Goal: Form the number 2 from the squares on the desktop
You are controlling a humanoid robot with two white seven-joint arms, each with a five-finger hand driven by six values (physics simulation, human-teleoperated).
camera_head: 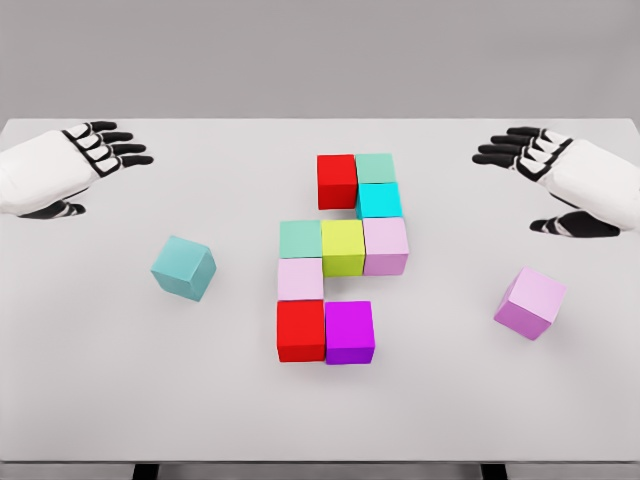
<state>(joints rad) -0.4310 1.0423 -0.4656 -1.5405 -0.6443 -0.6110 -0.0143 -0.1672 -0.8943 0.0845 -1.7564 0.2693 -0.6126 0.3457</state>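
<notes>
Cubes (340,258) nearly form a 2; both hands (85,155) (545,165) empty, fingers spread; grab loose pink cube (530,302) squarely, seat flush beside purple cube (349,332).

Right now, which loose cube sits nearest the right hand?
The pink-purple cube, alone right of the figure below the right hand; the teal cube lies far left.

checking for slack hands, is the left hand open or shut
Open: the left hand has its fingers spread, holding nothing, apart from the teal cube.

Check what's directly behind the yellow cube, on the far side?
Bare table shows behind the yellow cube, with the red cube beyond it and cyan cube to the right. Nothing hidden there.
</notes>
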